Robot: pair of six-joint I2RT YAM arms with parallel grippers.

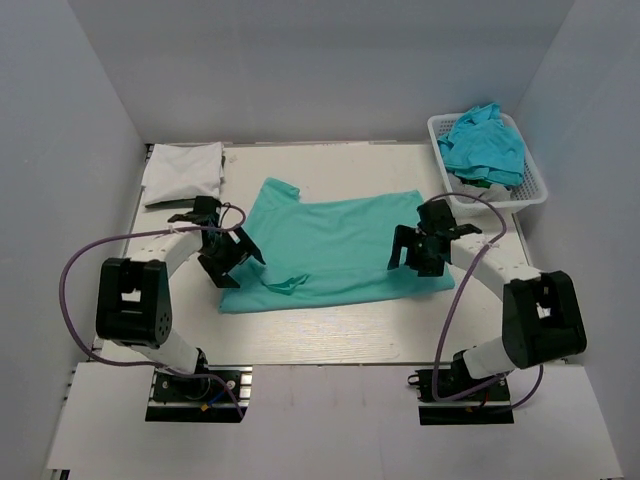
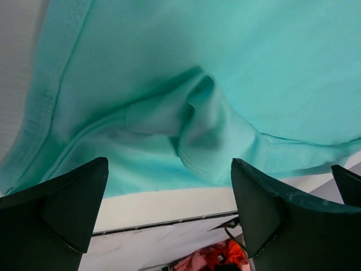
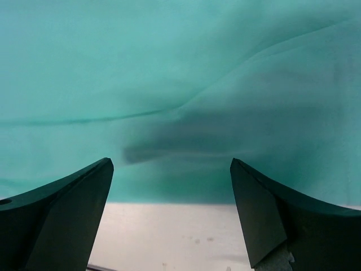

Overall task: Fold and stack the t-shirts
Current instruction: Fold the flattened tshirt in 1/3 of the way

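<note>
A teal-green t-shirt (image 1: 335, 245) lies spread across the middle of the table, a sleeve (image 1: 283, 285) folded in and bunched near its front left. My left gripper (image 1: 231, 262) hangs open over the shirt's left edge; the left wrist view shows the bunched sleeve (image 2: 197, 127) beyond the wide-apart fingers. Over the shirt's right edge my right gripper (image 1: 418, 255) is open as well, with only smooth teal cloth (image 3: 180, 96) and bare table between its fingers. A folded white t-shirt (image 1: 184, 167) rests at the back left. Turquoise-blue t-shirts (image 1: 485, 143) are heaped in the basket.
The white lattice basket (image 1: 537, 185) stands at the back right corner. Grey walls enclose the table on three sides. A purple cable loops from each arm. Bare tabletop (image 1: 330, 335) runs along the front, between the shirt and the arm bases.
</note>
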